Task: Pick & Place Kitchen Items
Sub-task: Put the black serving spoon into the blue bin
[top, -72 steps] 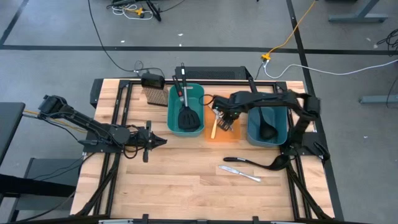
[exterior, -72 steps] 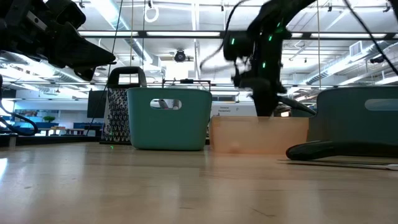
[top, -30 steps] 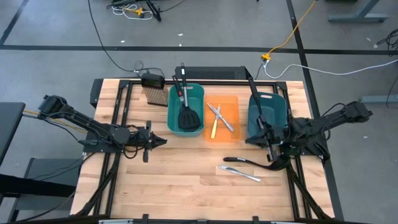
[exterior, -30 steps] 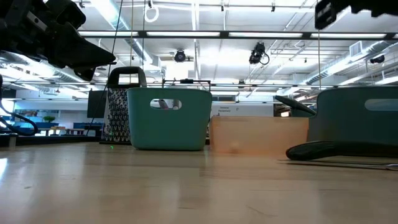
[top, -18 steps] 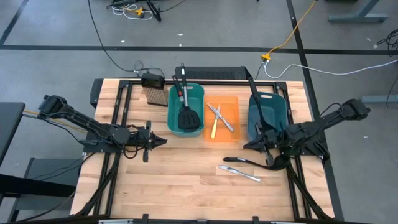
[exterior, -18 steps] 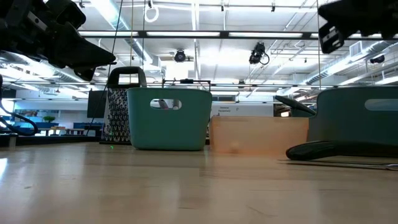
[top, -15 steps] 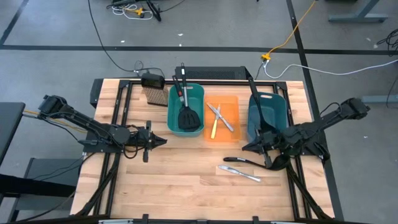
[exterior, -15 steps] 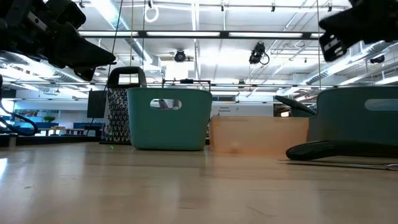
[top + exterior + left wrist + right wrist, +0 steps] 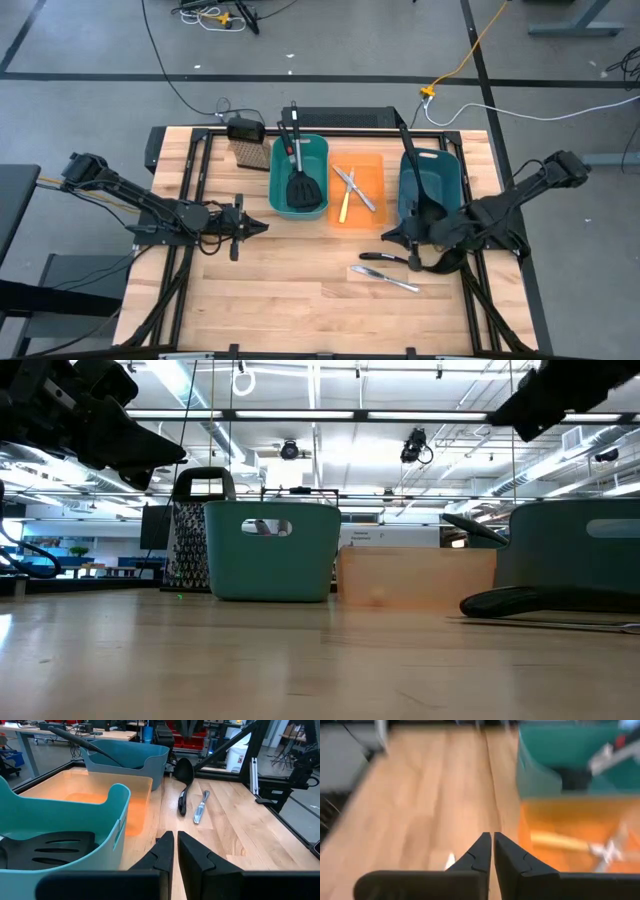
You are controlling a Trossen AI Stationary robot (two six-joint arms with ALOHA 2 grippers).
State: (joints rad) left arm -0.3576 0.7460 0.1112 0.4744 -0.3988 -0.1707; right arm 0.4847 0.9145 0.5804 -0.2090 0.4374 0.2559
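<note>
I've got the right pincer (image 9: 387, 238) high over the desk (image 9: 280, 290), just in front of the orange bin (image 9: 372, 222) and the right teal bin (image 9: 446, 182), fingers nearly together w/ only a thin slit, nothing held. Right below/ahead of it on the bare wood lies a long black ladle (image 9: 425, 262), bowl toward the right edge, handle pointing left, well below the pincer tip. Just nearer the front edge, beside that ladle, is a slim silver table knife (image 9: 386, 279), lying at a slant, apart from the pincer. In the left wrist view both show side by side: ladle (image 9: 183, 777) glossy black w/ a round bowl, knife (image 9: 200, 807) plain steel. Orange bin holds a yellow-handled knife (image 9: 344, 207) crossed with one silver knife (image 9: 354, 187). Left teal bin (image 9: 278, 205) has a black slotted spatula (image 9: 303, 188) flat in it, w/ dark handles sticking out over the back rim. A second ladle (image 9: 411, 165) leans in the right teal bin, handle over the back rim. Left pincer (image 9: 262, 228) hangs over the desk's left side, near the left teal bin, fingers closed to a narrow gap, empty. Grater (image 9: 248, 153) stands at the back left.
</note>
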